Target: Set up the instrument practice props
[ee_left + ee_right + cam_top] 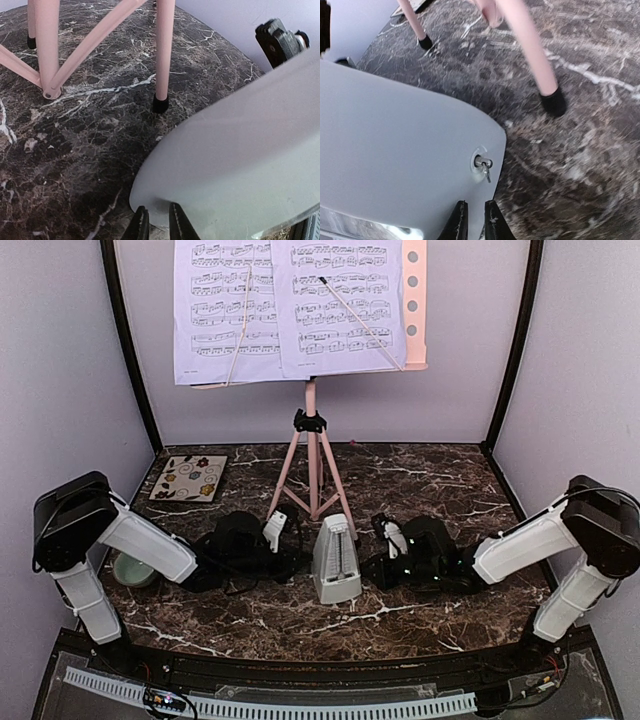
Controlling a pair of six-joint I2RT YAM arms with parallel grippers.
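The white-grey pyramid metronome [336, 560] stands upright on the marble in front of the pink music stand [312, 455]. Two white sheet-music pages [225, 310] [340, 300] rest on the stand's perforated desk. My left gripper [298, 562] is slightly open, its tips against the metronome's left side [240, 150]. My right gripper [372, 565] is shut, its tips at the metronome's right side [395, 140], just below its metal winding key [482, 165]. In the wrist views both grippers [156, 209] [474, 204] show narrow, nearly closed fingers with nothing between them.
A pale green bowl [132, 568] sits at the left under my left arm. A floral coaster [189, 478] lies at the back left. Pink tripod legs with black feet [160, 104] [553, 101] stand just behind the metronome. Walls enclose the table.
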